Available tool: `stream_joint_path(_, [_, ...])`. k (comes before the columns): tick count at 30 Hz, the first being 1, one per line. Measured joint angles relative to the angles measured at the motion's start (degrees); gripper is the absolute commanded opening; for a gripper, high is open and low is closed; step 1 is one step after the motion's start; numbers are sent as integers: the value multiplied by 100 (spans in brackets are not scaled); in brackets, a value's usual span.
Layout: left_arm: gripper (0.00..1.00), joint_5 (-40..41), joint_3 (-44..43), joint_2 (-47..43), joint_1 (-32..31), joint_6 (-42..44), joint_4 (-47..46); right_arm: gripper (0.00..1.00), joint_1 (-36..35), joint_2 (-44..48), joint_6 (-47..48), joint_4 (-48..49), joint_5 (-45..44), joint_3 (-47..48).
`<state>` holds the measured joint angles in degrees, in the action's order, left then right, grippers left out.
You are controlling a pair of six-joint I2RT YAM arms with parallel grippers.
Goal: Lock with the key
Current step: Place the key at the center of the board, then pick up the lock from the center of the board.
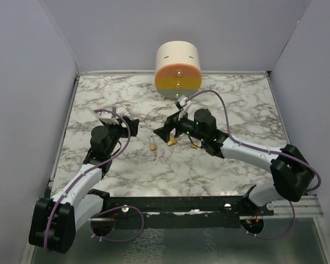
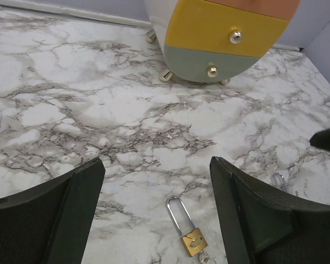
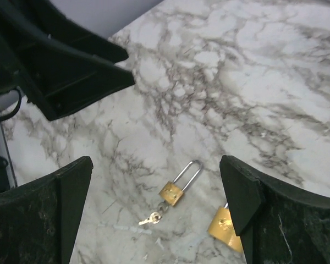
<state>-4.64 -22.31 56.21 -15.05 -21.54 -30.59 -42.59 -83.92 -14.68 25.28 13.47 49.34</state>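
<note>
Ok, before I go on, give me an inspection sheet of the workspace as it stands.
Surface: marble tabletop, no spills seen.
Job's things: padlock lying flat, small key at its base; cannot tell if it is inserted. Second padlock partly hidden behind a finger of the right gripper.
Clutter: round drawer unit at the far edge.
Grippers: left gripper open, empty; right gripper open, empty; only the right one near the padlocks.
Cables: purple cables run along each arm, off the padlocks.
Surroundings: plain walls on three sides.
</note>
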Motion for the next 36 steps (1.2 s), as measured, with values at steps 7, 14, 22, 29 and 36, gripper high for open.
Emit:
stream_joint_path(7, [81,-2,221,-378,260,-184,214,100,-885,-662,249,-761,-656,422])
stream_joint_path(14, [81,-7,350,-393,310,-264,262,100,-927,-1309,146,-1126,-1040,496])
stream_joint_path(22, [80,-7,448,-393,341,-299,284,100,-1447,-2109,251,-1484,-1652,1021])
stream_joint_path(29, [80,-7,487,-391,348,-299,282,100,-1670,-2461,223,-1620,-2072,1300])
stream_joint_path(36, [80,-9,531,-326,374,-306,282,100,-1655,-2747,0,-1884,-2559,1617])
